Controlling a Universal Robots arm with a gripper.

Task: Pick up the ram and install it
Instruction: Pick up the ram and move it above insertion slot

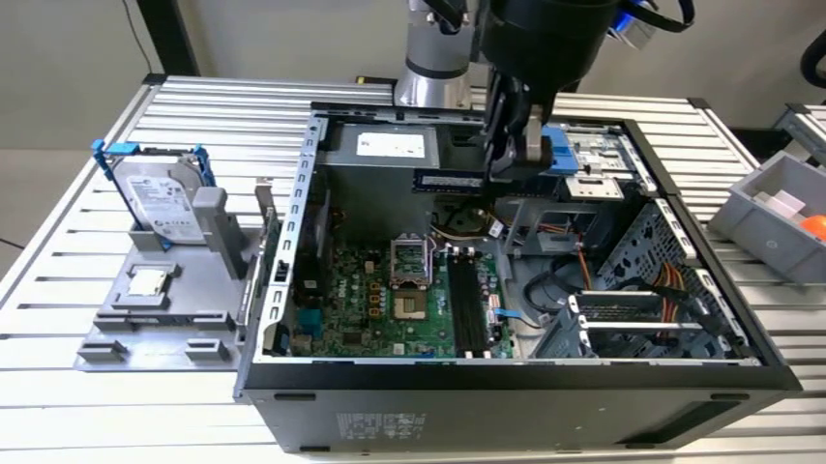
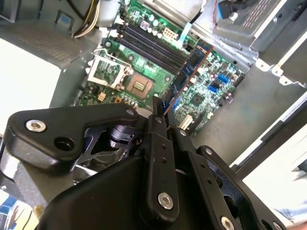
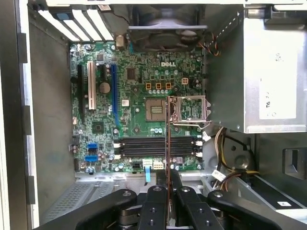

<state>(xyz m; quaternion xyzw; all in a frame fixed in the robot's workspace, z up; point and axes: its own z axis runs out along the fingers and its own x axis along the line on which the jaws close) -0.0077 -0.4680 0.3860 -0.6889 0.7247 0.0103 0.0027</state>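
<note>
The ram (image 1: pixel 451 181) is a long thin dark stick with my gripper (image 1: pixel 496 176) shut on the middle of it. It hangs level above the open computer case, over the far part of the motherboard (image 1: pixel 374 300). In the first wrist view the ram (image 3: pixel 168 139) shows edge-on, rising from my gripper (image 3: pixel 168 186) and lying crosswise to the black memory slots (image 3: pixel 156 146). In the second wrist view the ram (image 2: pixel 192 72) reaches out from my gripper (image 2: pixel 163 114) over the board. The memory slots (image 1: pixel 467 302) lie below and nearer the case front.
The open processor socket (image 1: pixel 410 266) sits beside the slots. A power supply (image 1: pixel 387 150) and a blue drive cage (image 1: pixel 587 164) line the far side of the case. A hard drive in a blue frame (image 1: pixel 162 198) stands on a grey holder at the exterior view's left, and a grey bin (image 1: pixel 781 208) at its right.
</note>
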